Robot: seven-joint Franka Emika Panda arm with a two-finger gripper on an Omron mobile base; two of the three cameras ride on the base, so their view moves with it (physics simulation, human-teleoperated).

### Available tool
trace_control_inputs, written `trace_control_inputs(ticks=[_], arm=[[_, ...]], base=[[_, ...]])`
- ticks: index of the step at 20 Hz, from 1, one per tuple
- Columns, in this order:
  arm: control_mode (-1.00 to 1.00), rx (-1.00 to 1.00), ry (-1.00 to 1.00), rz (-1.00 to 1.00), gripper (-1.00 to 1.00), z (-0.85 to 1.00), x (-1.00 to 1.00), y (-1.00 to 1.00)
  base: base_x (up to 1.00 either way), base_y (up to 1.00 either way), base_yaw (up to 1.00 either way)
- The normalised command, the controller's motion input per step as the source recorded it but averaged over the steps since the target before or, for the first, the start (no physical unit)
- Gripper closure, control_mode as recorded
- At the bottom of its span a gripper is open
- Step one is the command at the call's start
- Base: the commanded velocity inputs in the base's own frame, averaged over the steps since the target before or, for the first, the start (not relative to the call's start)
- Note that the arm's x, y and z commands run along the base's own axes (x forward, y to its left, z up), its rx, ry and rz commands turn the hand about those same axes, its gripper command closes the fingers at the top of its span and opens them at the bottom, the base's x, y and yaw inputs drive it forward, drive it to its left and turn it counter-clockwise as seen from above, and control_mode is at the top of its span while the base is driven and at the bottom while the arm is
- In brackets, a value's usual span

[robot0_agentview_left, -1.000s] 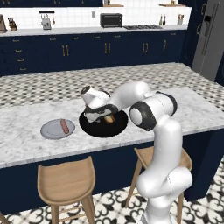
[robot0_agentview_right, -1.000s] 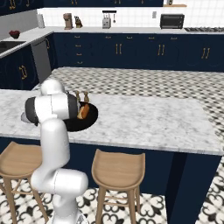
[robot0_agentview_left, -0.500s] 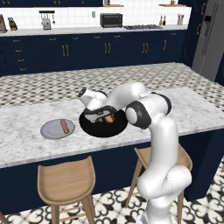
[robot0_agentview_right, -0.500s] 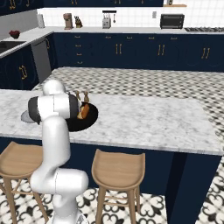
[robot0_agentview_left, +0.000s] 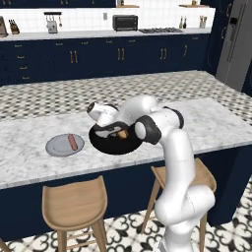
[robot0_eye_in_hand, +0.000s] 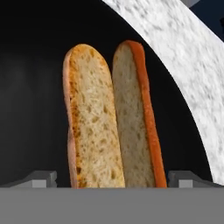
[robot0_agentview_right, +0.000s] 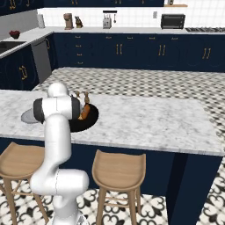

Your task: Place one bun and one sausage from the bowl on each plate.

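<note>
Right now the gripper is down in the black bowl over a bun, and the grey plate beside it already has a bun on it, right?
Not quite. The grey plate holds a sausage, not a bun, as the left base view shows. The gripper is indeed in the bowl over a bun.

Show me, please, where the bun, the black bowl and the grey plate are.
bun [robot0_eye_in_hand: 94, 118]: hand view, cut face of left half.
black bowl [robot0_agentview_left: 110, 146]: left base view, near rim.
grey plate [robot0_agentview_left: 58, 146]: left base view, bare surface left of sausage.

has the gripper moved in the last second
Yes. The gripper has dropped lower into the black bowl, closing on the bun, while the grey plate stayed put.
</note>
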Motion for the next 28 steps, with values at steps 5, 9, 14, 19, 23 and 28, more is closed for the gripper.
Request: trace_control_inputs(ticks=[5,9,14,19,23,28], arm=[[-1.00,-0.08,0.00,-0.01,-1.00,-0.55,0.35,0.00],[-1.00,-0.01,0.00,-0.03,-1.00,-0.15,0.04,0.00],[-1.00,-0.04,0.00,0.00,-1.00,-0.45,0.00,-0.23],[-1.00,0.00,0.00,0.00,1.00,-0.60,0.02,-0.35],[-1.00,-0.02,-0.13,0.00,1.00,-0.21,-0.02,-0.07],[-1.00,0.09,-0.18,0.00,1.00,0.21,-0.37,-0.01]], base=[[0.00,0.00,0.00],[0.00,0.00,0.00],[0.00,0.00,0.00],[0.00,0.00,0.00],[0.00,0.00,0.00],[0.00,0.00,0.00]])
